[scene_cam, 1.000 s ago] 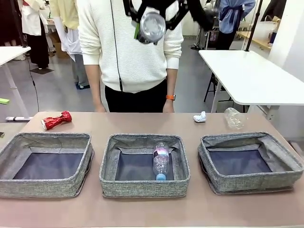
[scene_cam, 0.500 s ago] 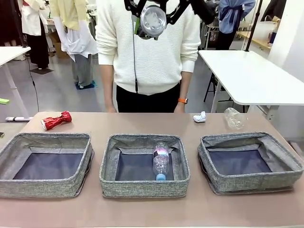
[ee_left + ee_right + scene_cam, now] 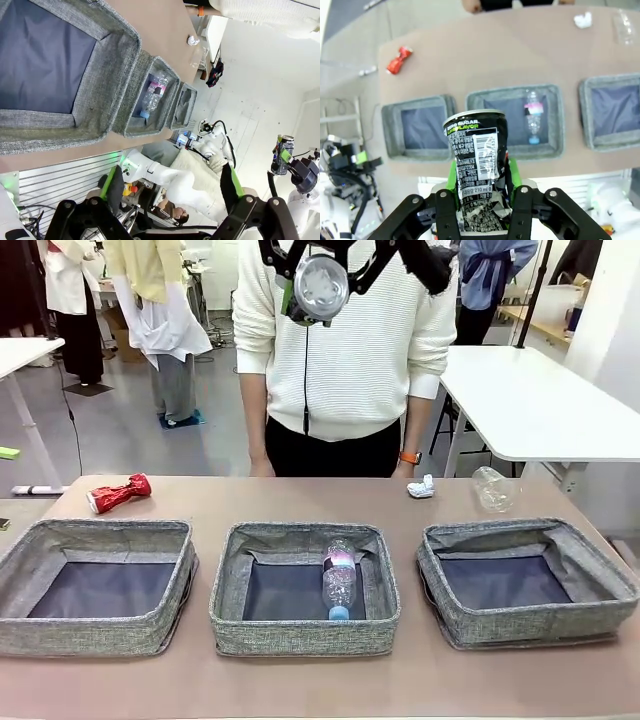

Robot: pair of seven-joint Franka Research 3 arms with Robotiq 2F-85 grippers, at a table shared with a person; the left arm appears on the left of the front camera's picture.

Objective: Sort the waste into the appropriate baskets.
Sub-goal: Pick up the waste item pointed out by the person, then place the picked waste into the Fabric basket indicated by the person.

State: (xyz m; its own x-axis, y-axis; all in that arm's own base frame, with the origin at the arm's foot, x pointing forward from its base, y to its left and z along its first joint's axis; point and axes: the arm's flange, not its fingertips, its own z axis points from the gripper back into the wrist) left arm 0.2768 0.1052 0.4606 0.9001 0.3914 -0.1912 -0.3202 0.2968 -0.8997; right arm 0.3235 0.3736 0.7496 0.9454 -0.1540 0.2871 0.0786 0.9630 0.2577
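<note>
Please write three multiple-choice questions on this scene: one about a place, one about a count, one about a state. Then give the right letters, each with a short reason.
1. Where does the clear bottle lie?
A. in the left basket
B. in the middle basket
C. in the right basket

2. How many grey baskets stand on the table?
A. one
B. two
C. three

3. What is the state of the right pincer?
A. shut on the crushed black-silver can
B. open and empty
C. shut on a tissue wad

Key:
1 B: the front view shows the bottle lying inside the middle basket, blue cap toward the robot.
2 C: three stand in a row along the near side.
3 A: in the right wrist view the can stands clamped in it.
</note>
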